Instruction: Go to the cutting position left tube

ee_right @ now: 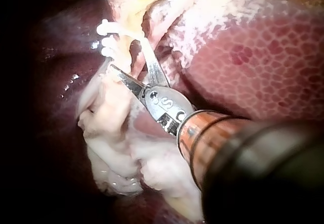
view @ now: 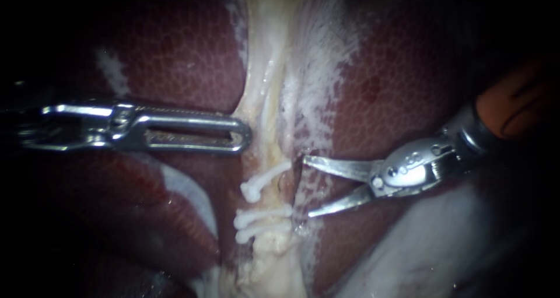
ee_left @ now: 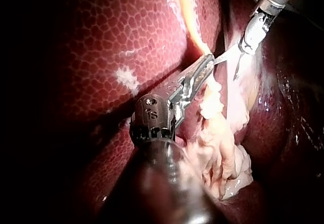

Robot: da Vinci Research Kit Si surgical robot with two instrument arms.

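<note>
A pale tube [view: 284, 188] runs down the middle between dark red liver lobes [view: 175, 59] and carries three white clips: one above [view: 256, 184], two close together below [view: 256, 217]. My right instrument [view: 307, 186] has two thin blades standing open just right of the tube, level with the gap between the upper clip and the lower pair. In the right wrist view the open blades [ee_right: 129, 56] straddle a pale strand beside the clips [ee_right: 106, 41]. My left instrument [view: 242, 137] holds the pale band [view: 262, 100] above the clips, jaws shut on it [ee_left: 205, 64].
Frayed pale fatty tissue [ee_left: 217, 148] hangs below the left instrument's jaws. Whitish smooth tissue [view: 420, 245] lies under the right instrument's shaft. Liver closes in on both sides of the band. The right instrument [ee_left: 228, 67] shows ahead of the left jaws in the left wrist view.
</note>
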